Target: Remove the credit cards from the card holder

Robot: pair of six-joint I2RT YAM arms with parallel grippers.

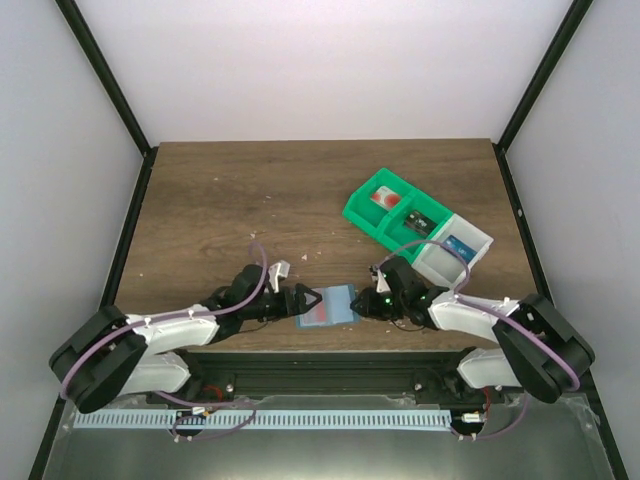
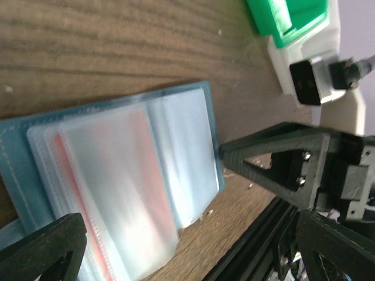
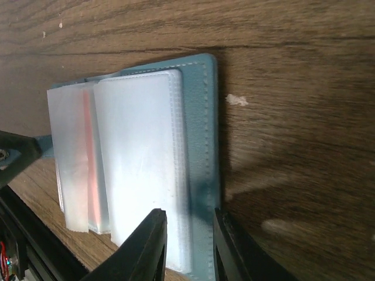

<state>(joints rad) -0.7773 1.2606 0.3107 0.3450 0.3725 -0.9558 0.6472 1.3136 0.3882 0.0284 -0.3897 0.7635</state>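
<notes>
The holder (image 1: 330, 305) lies open at the worktop's (image 1: 230, 200) near edge, with the cards (image 3: 89, 152) tucked in its sleeves. The right pincer (image 1: 373, 298) grasps the holder's right edge. The left pincer (image 1: 306, 301) is released wide, just at its left side.

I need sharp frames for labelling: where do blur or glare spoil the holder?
Left wrist: the holder has clear sleeves smeared and white with glare; right wrist: sleeves washed out, but the holder stitching is clear; top: holder small, evenly lit, no glare.
</notes>
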